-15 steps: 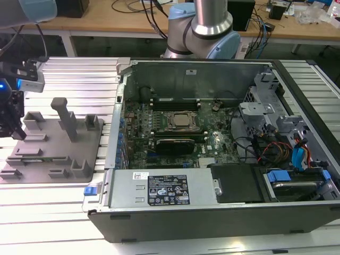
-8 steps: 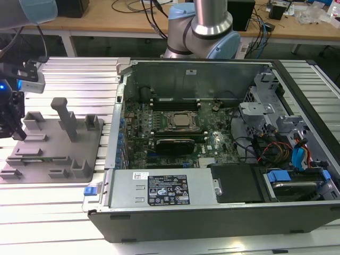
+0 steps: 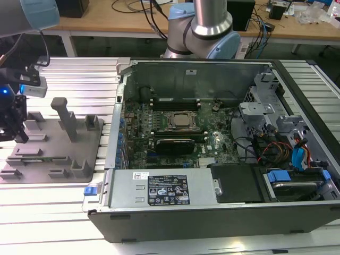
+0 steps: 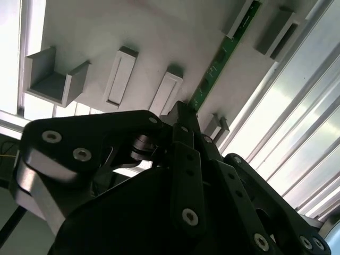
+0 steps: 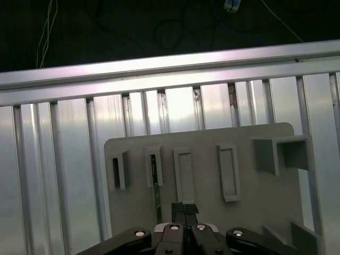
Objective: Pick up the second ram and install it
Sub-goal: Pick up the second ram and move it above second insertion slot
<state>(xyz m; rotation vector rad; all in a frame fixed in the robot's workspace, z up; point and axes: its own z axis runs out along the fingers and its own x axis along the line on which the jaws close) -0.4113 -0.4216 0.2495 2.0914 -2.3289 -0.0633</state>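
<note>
The second ram (image 4: 218, 64) is a thin green stick standing on edge in a slot of the grey fixture tray (image 4: 159, 32). In the first wrist view the ram (image 5: 155, 186) runs along the tray (image 5: 244, 212) right beside my fingertips. My gripper (image 5: 184, 208) hangs just over the tray with its black fingers pressed together, shut on nothing. In the exterior view the gripper (image 3: 21, 137) is at the far left above the tray (image 3: 53, 143), and the ram (image 3: 50, 158) shows as a greenish strip near the tray's front.
An open computer case (image 3: 212, 212) with a green motherboard (image 3: 175, 127) fills the exterior view's middle and right. A tall grey post (image 3: 66, 117) and low blocks rise from the tray. Everything rests on a ribbed aluminium table (image 3: 79, 79). The arm's base (image 3: 202, 32) stands behind the case.
</note>
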